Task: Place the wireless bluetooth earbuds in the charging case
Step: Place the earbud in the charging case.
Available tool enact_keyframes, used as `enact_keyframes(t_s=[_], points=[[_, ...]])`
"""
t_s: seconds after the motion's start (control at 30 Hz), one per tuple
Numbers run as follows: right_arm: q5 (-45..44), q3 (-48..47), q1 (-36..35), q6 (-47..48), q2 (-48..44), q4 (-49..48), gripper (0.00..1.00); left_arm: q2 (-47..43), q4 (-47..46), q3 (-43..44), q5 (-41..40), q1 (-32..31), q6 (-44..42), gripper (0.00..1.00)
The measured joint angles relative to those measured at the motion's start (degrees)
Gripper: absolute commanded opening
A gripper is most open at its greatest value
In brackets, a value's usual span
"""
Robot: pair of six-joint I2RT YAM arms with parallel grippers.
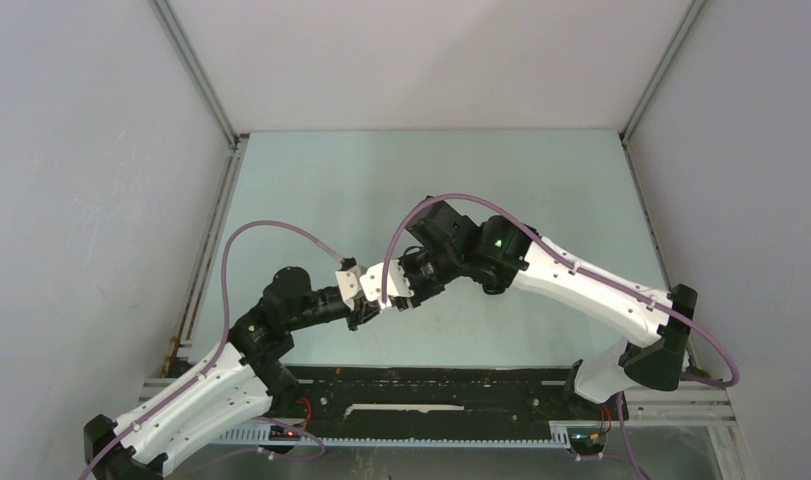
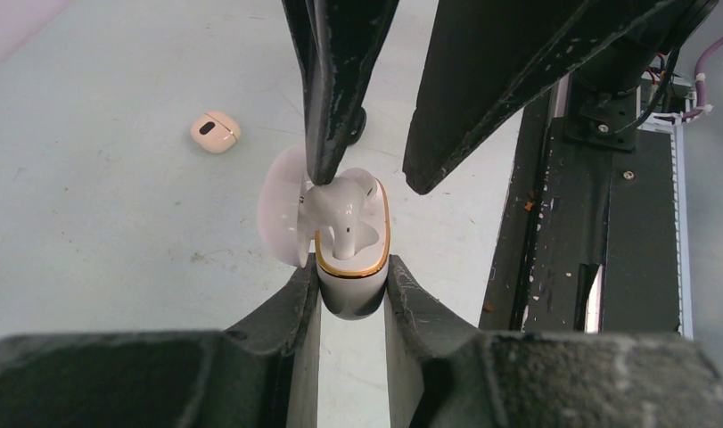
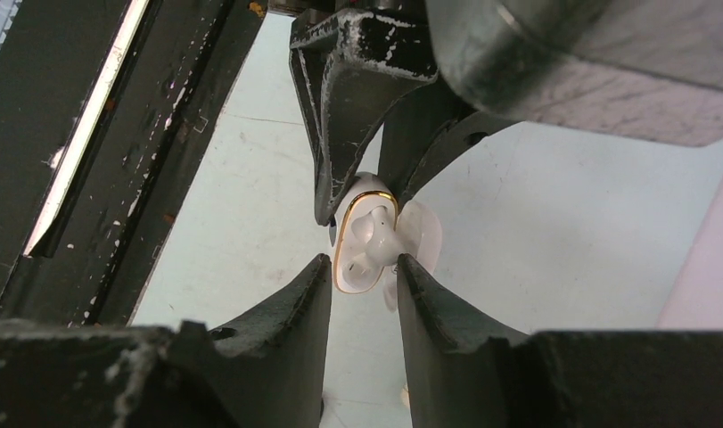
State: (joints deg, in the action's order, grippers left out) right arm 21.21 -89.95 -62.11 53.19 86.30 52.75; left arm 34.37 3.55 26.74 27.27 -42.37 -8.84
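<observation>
Left hand (image 2: 353, 267), clamped on the open gold-rimmed charging case (image 2: 350, 299) above the bench (image 2: 117, 232), should hold rigid while the right hand (image 2: 371, 178), jaws apart, one finger touching the white earbud (image 2: 344, 209) lying partly in its well, presses gently straight down until it seats.

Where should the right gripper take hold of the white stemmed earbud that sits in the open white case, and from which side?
Probably the rounded head of the white stemmed earbud, which stands above the gold rim of the open white case while its stem points into the well. Come from the open mouth, a finger each side, clear of the raised lid.
</observation>
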Motion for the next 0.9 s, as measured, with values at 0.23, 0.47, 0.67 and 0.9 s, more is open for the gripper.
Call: enact_keyframes(t_s=[0.23,0.47,0.67,0.9], points=[[0.0,0.1,-0.3,0.0,0.0,-0.6,0.32,0.0,0.0,0.0,0.0,0.0,0.3,0.00],[0.0,0.7,-0.3,0.0,0.0,-1.1,0.32,0.0,0.0,0.0,0.0,0.0,0.4,0.00],[2.3,0.7,0.9,-0.9,0.0,-0.9,0.32,0.0,0.0,0.0,-0.1,0.0,0.4,0.00],[12.0,5.5,12.9,-5.7,-6.1,-3.1,0.51,0.0,0.0,0.0,-0.8,0.0,0.4,0.00]])
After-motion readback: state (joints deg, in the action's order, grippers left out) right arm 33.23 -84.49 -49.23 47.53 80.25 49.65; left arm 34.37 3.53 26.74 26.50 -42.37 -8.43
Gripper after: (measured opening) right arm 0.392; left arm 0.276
